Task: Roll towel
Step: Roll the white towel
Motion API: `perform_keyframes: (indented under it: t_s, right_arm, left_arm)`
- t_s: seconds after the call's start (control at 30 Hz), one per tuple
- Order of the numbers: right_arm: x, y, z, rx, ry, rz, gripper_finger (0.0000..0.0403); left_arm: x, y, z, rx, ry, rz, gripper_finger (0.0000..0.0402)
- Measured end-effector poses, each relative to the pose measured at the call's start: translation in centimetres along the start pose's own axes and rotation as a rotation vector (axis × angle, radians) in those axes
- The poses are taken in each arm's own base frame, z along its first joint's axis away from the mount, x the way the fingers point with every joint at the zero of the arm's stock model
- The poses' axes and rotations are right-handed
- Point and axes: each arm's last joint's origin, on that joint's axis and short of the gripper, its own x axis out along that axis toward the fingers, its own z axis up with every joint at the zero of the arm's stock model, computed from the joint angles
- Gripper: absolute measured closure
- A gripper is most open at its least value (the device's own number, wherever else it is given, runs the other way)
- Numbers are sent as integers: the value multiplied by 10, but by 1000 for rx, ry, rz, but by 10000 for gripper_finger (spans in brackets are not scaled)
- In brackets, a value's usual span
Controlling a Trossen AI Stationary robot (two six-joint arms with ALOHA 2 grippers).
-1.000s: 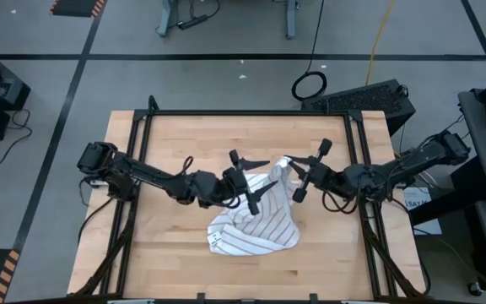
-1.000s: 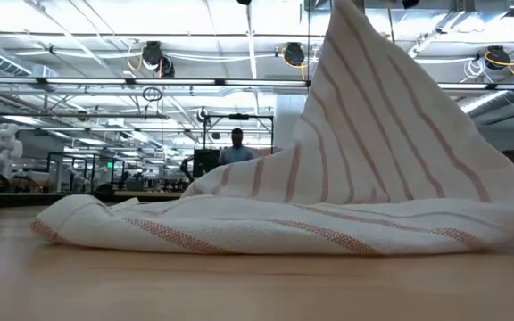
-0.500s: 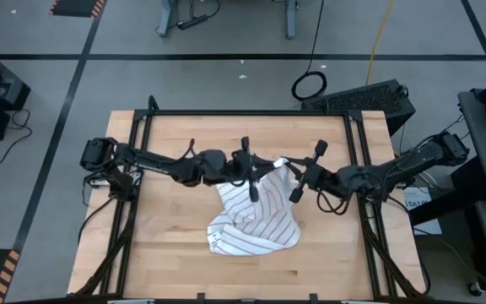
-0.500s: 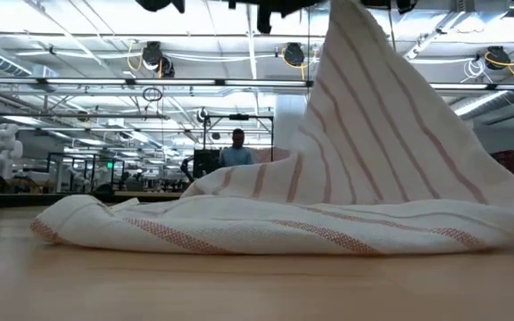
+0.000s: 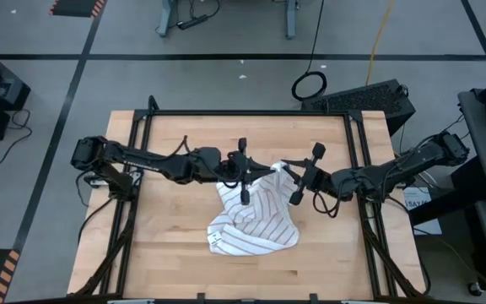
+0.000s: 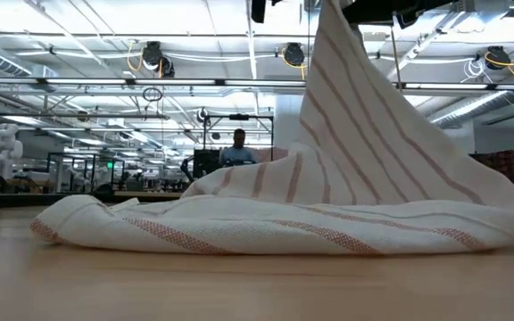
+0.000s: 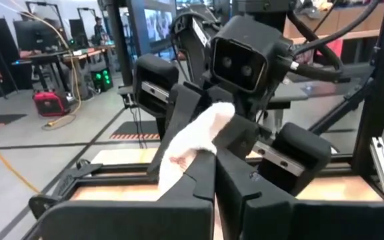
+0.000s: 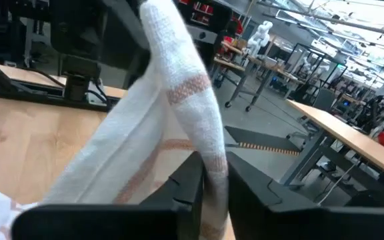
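A: Where's the towel [image 5: 256, 218]?

B: Mid-table, peak hoisted toward 12 o'clock. Left gripper [image 5: 251, 171] clamped on it there; right gripper [image 5: 291, 175] pinching the same peak, fingers nearly together.

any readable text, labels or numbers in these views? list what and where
None readable.
Towel: its small white tag is too small to read.
Paper beside the table's right edge: dark print, too blurred to read.
Background screens in the left wrist view: nothing legible.

Both pincers meet over the table [image 5: 175, 253] at the towel's [image 5: 256, 224] raised corner. The left pincer [image 5: 264, 171] pinches it. The right pincer [image 5: 287, 171] is at the same corner.
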Motion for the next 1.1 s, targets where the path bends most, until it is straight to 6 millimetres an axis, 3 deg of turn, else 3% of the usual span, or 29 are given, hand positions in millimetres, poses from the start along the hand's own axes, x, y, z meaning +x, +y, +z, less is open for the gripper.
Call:
perform_keyframes:
  t_s: [0.17, 0.47, 0.73, 0.83, 1.1]
  right_arm:
    - [0, 0, 0, -5, 1, 0, 351]
    - [-1, 3, -6, -43, 47, 27, 398]
    - [-3, 7, -7, 37, 46, 92, 400]
    - [-3, 7, -9, 61, 68, 88, 401]
    - [-3, 7, -9, 76, 67, 84, 402]
  left_arm:
    - [0, -3, -6, 8, 64, -13, 400]
    - [-4, -9, -7, 22, 106, -31, 401]
    - [-4, -4, -14, 9, 184, 137, 396]
    - [-4, -4, -15, -36, 182, 145, 366]
    - [2, -13, -15, -53, 122, 127, 234]
